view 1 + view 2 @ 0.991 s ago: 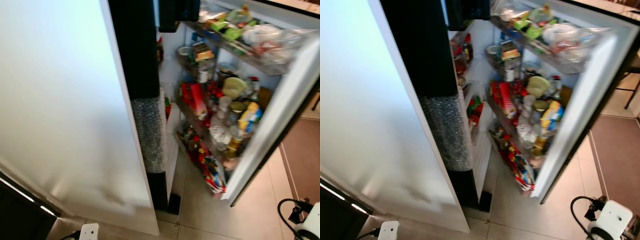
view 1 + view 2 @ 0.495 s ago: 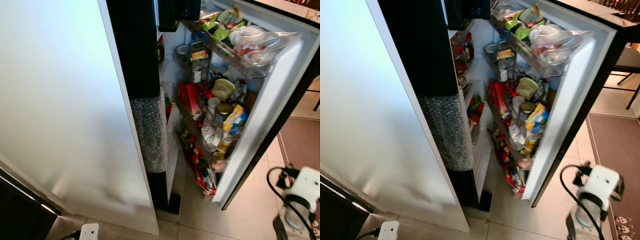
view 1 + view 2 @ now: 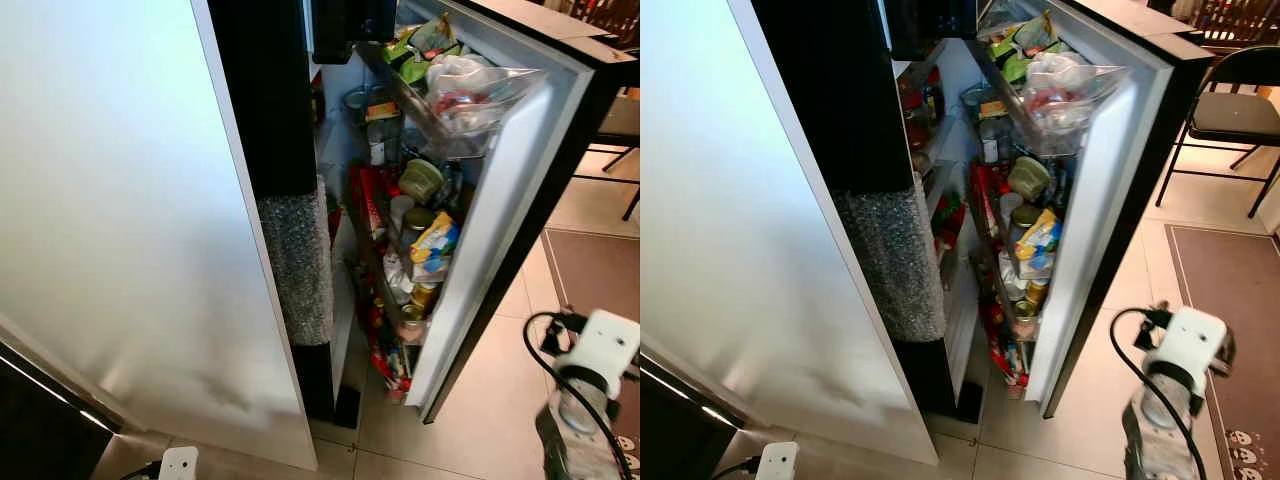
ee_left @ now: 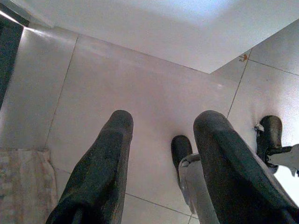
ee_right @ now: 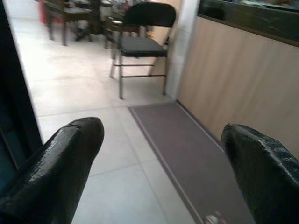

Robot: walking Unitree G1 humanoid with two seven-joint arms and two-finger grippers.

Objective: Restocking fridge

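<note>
Near right, the right gripper (image 5: 163, 163) hangs low over the tiled floor (image 3: 1090, 420), fingers spread wide, holding nothing — the left gripper (image 4: 163, 154) likewise apart. Farther left, the fridge door (image 3: 1110, 200) stands ajar, shelves crammed.

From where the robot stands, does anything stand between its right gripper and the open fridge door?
Nothing visible does. The right gripper is open and empty, low beside the fridge door, with only bare floor between them. The door shelves are already crowded.
</note>
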